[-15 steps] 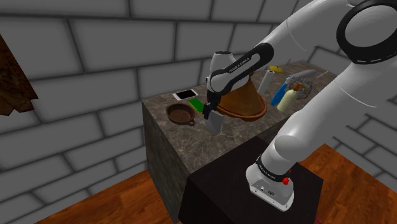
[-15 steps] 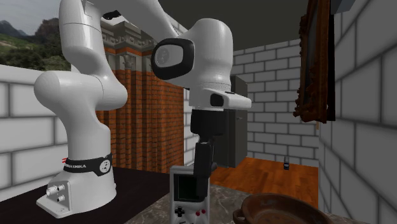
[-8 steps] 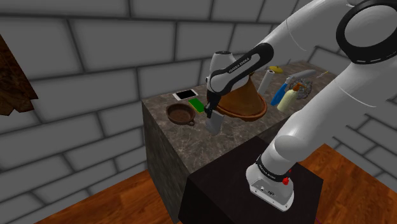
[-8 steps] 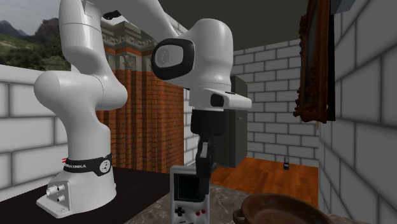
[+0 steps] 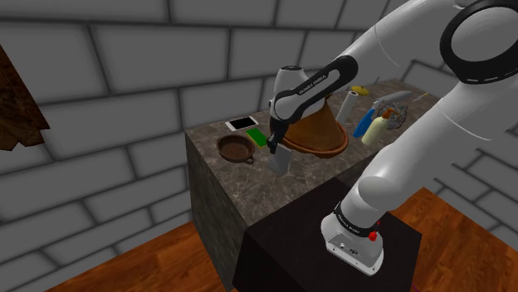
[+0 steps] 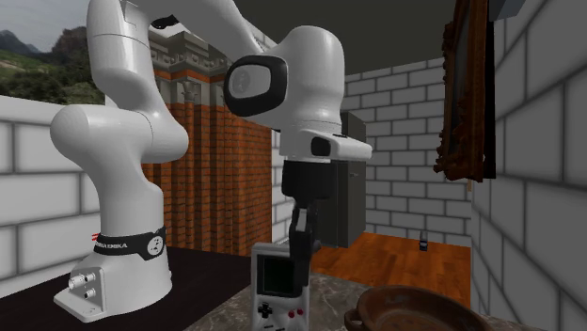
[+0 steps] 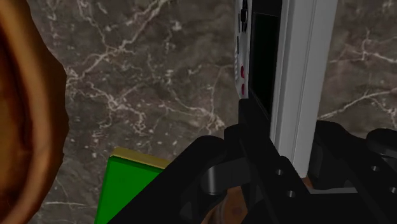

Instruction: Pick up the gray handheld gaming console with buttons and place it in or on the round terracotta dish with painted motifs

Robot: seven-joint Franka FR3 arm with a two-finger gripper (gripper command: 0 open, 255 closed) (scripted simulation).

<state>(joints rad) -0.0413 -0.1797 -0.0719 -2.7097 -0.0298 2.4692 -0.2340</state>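
The grey handheld console hangs upright, pinched in the black end effector, one finger pressed on its face beside the dark screen and the other on its back. A cross pad and two red buttons sit below the screen, and any lettering on the shell is too small to read. From the wrist, its pale edge runs straight out between the fingers over veined stone. It sits over the front part of the bench, just beside the round brown dish and apart from it; whether its lower end clears the stone I cannot tell. The dish lies flat near the bench's corner, its painted motifs not readable here. Next along is a flat green slab with a yellow edge, then a white phone-like slab further back. A big brown cone-shaped piece stands behind the arm, with a blue bottle and a cream bottle beyond it. On to the writing: a dark band at the arm's foot carries small lettering that reads FRANKA EMIKA, and the same words run along the forearm in the shoulder view. The bench is a dark marbled block with pale veins, butted against the black stand. Around it are grey block walls, a wooden floor, a red brick wall and a dark carved frame hanging on the blocks.
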